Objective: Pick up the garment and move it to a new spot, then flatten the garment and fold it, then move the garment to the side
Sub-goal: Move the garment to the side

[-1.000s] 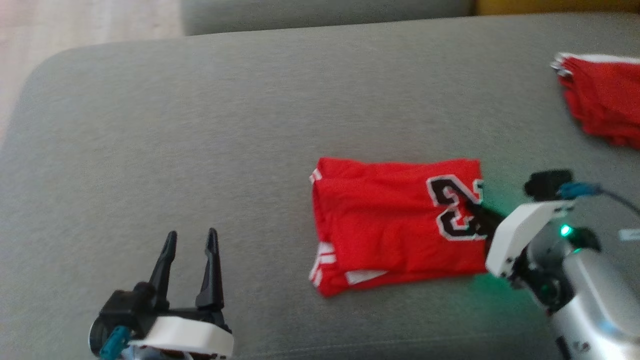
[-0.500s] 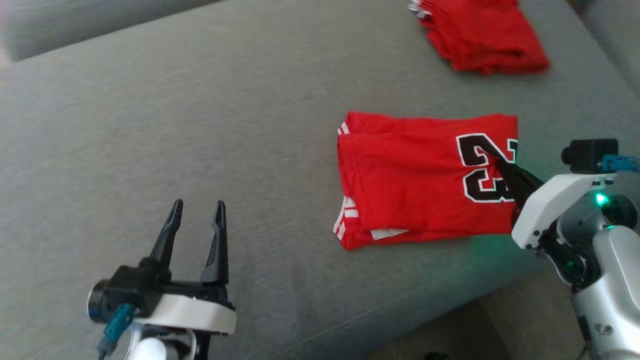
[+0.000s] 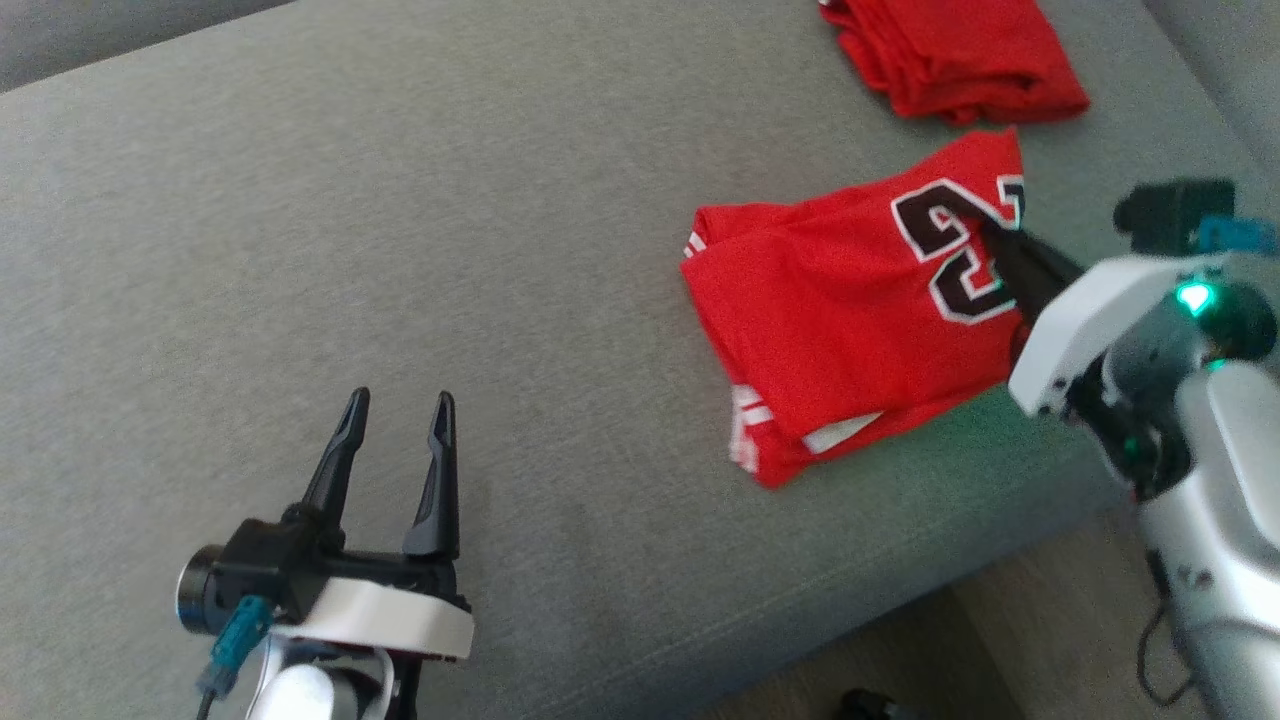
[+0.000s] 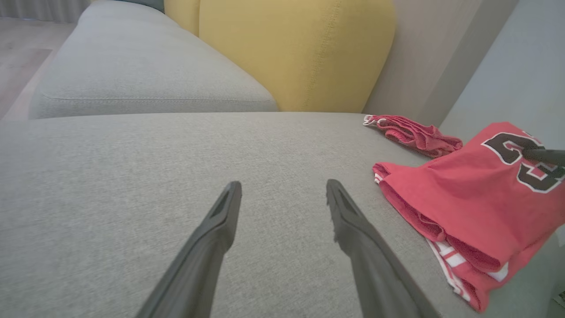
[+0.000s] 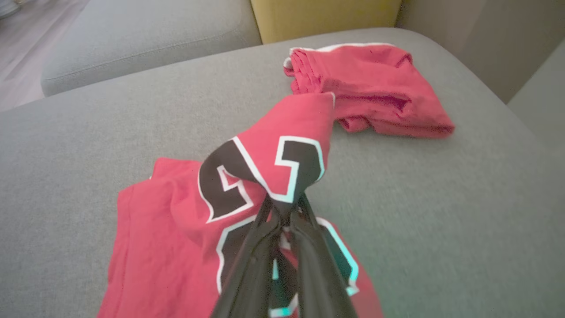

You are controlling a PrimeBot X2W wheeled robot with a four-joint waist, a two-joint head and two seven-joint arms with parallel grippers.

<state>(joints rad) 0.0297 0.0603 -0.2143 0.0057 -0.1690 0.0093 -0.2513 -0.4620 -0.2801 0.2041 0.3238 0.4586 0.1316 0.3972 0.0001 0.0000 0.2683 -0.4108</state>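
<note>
Folded red garment [image 3: 840, 320] with a black number: half a second ago it lay flat and square on the grey sofa cushion [image 3: 350, 200]. Now its numbered end is lifted and swung toward the cushion's far right corner. The striped end is still down on the cushion, near the front edge.

Right pincer [image 3: 995, 240] is clamped tight on a bunch of cloth right at the number. In the right wrist view the fabric peaks up from its tips [image 5: 282, 207]. The rest of the garment trails away from the tips toward the cushion's middle and front edge.

Second red garment [image 3: 960, 55] sits folded in the far right corner, just past the raised corner – cannot tell if they touch.

Left pincer [image 3: 401, 397] has its fingers spread wide and holds nothing. It sits over bare cushion toward the front left, well apart from the garment.

Yellow back cushion [image 4: 300, 53] stands beyond the far edge.
</note>
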